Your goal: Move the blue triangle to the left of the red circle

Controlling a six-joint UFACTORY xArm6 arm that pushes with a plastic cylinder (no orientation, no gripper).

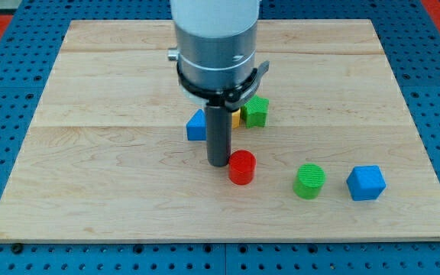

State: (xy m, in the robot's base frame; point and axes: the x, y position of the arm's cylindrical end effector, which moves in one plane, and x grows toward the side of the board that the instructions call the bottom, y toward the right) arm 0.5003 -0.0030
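My tip (219, 163) stands on the wooden tabletop (90, 191), just beside the red circle (241, 167), at its 9 o'clock. The tool is only a straight dark rod, so it has nothing to open or close and it grips nothing. The blue triangle (197, 126) lies at 11 o'clock of my tip, partly behind the rod. A yellow block (236, 118), mostly hidden, and a green block (256, 111) sit at 1 o'clock. A green cylinder (309, 181) and a blue cube (366, 182) lie at 3 o'clock of the red circle.
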